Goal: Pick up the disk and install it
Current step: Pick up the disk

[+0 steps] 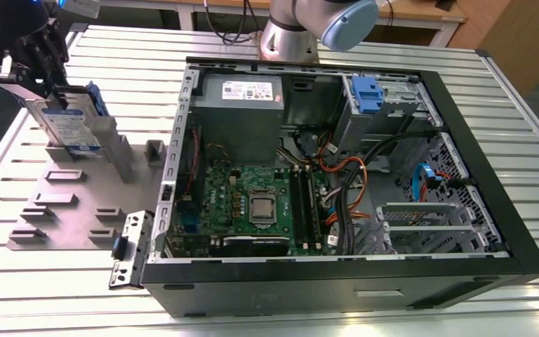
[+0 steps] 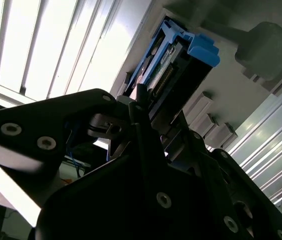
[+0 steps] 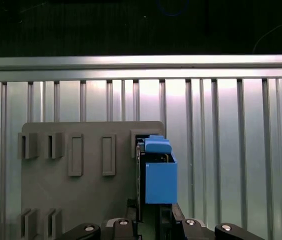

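Gripper (image 3: 153,216) clamped on the disk (image 1: 64,121), which stands on edge over the far end of the grey holder plate (image 1: 64,210), near the table's (image 1: 45,298) corner. Open computer case (image 1: 499,210) alongside contains circuit board (image 1: 241,189), power supply (image 1: 241,91) and cables (image 1: 344,175).

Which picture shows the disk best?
The exterior view: the disk shows its labelled face and blue rails, standing at the grey holder. The first wrist view shows it edge-on, mostly blue plastic; the second wrist view, one shadowed end.
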Controlling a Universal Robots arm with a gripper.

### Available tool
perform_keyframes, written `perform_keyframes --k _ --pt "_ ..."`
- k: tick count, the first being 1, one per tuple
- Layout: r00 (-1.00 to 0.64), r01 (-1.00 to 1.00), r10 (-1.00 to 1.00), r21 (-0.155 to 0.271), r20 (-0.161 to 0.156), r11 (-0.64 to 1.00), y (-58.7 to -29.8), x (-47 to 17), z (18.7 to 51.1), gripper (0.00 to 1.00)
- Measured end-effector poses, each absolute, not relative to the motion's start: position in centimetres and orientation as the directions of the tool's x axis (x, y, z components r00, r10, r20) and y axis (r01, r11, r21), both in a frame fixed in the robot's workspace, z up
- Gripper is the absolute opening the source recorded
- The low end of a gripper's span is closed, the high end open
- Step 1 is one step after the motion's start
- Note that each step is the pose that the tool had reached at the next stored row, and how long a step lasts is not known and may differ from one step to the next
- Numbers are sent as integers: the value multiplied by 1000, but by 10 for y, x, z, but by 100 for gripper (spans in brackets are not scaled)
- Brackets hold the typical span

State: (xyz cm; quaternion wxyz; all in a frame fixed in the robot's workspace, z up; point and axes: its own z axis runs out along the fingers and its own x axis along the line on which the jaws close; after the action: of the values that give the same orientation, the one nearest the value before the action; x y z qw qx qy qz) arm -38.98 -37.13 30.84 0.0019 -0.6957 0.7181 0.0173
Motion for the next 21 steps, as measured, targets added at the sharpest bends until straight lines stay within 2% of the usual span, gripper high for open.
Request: perform_keyframes --k 21 --pt "-19 -1000 -999 22 -27 18 -371 -390 309 35"
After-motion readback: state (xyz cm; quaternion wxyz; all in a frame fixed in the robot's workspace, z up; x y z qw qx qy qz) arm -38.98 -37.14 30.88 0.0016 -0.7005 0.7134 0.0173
